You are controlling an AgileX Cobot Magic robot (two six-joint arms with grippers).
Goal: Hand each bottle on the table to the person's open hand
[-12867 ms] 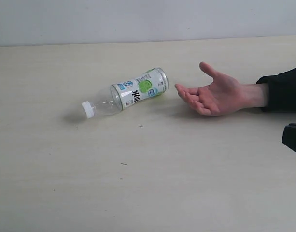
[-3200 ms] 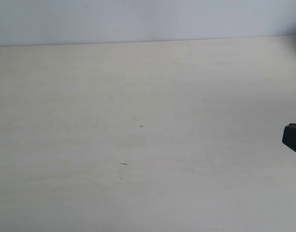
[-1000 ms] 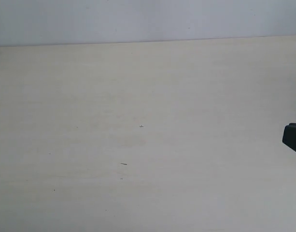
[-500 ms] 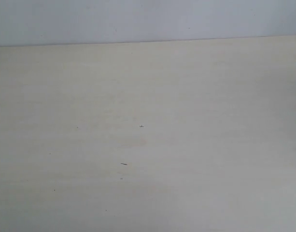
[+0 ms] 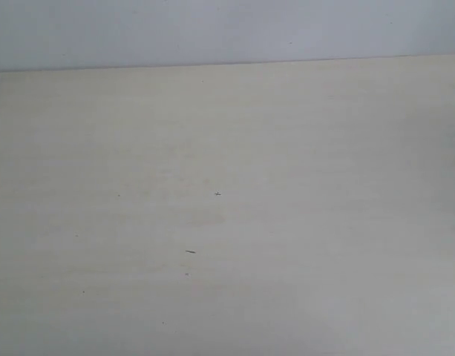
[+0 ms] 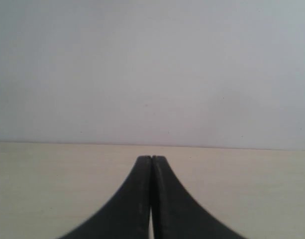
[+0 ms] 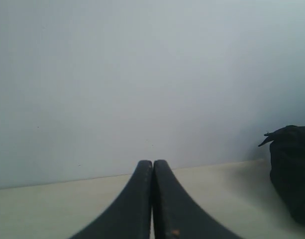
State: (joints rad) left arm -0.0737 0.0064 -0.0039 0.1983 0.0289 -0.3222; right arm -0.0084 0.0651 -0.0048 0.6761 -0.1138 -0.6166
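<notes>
Bottles: none show in any view, so you have nothing to pick and no long axis or cap direction to read. No open hand shows either. Judging from that, the handovers look done, or the next bottle is not set down yet.

Near to far: the left gripper (image 6: 151, 159) has its two black fingers pressed together, nothing between them. Same for the right gripper (image 7: 152, 163): fingers together, nothing held. Neither one shows in the exterior view, so you cannot place them over the table from there. Each wrist view shows pale tabletop just past the tips, then wall.

The table (image 5: 323, 222) shows bare beige surface with a short dark speck (image 5: 190, 251) near the middle and a tiny mark (image 5: 217, 193) a little farther back. Its far edge meets the grey wall (image 5: 212, 30). A dark bulky object (image 7: 291, 172) sits by the wall in the right wrist view; too blurred to tell what it is.

To do this step well:
- Wait with both arms back until a bottle and a palm are in view.
- Spread the fingers before you go down, not at the bottle.
- Read which way the cap points first, then grip across the body, square to its length.
- Use the arm on the bottle's side.
- Bring it to the palm low and slow, and let go only once it rests there.
</notes>
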